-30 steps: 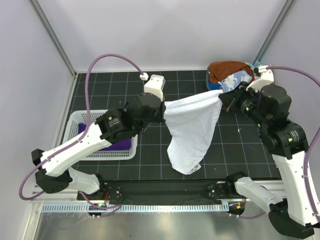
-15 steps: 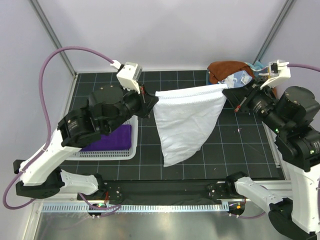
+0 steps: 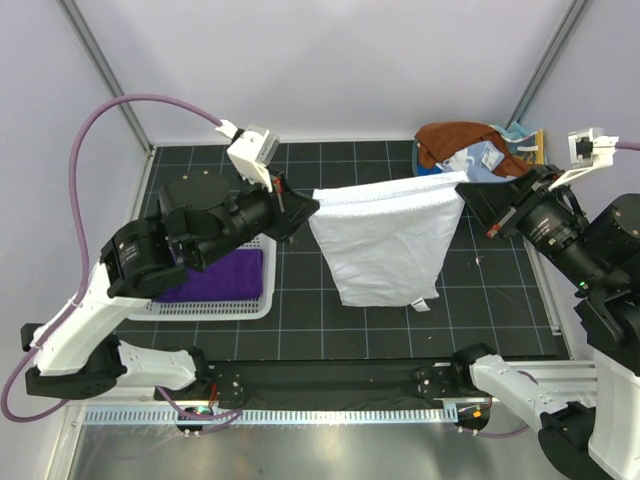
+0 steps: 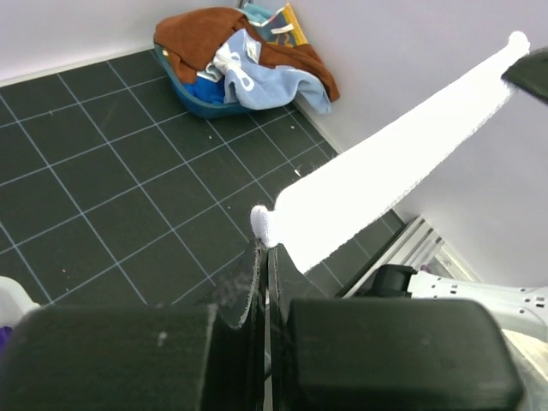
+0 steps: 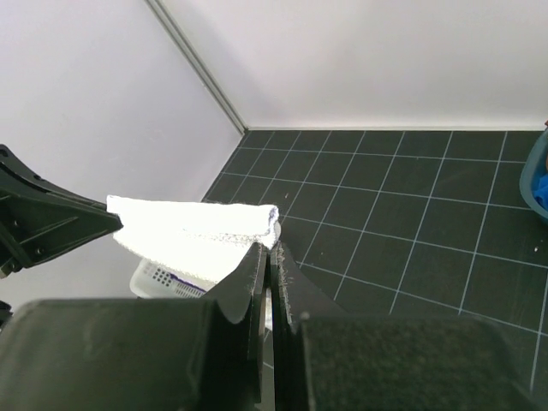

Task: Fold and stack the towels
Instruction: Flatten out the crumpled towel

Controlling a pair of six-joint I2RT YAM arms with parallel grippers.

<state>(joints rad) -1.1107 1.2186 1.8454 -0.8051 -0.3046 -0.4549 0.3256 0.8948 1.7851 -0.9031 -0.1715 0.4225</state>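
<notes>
Top external, mid-task: gripping white towel [image 3: 385, 245] by both upper corners, left gripper [image 3: 311, 206] and right gripper [image 3: 466, 191] clamped tight on it, spread in mid-air. Already in basket [image 3: 200, 310]: purple towel [image 3: 220, 275]. Yet to fold: this one, plus far-right pile [image 3: 462, 148].

Taut white towel [image 3: 385, 245] blocks centre; basket [image 3: 215, 308] obstructs L, towel pile [image 3: 450, 140] far-R corner; near-R mat [image 3: 490, 295] open.

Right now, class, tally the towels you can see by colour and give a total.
White towel: 1
Purple towel: 1
Brown towel: 1
Light blue towel: 1
Bright blue towel: 1
Teal-and-yellow towel: 1
Total: about 6 in view; the pile may hide more.
</notes>
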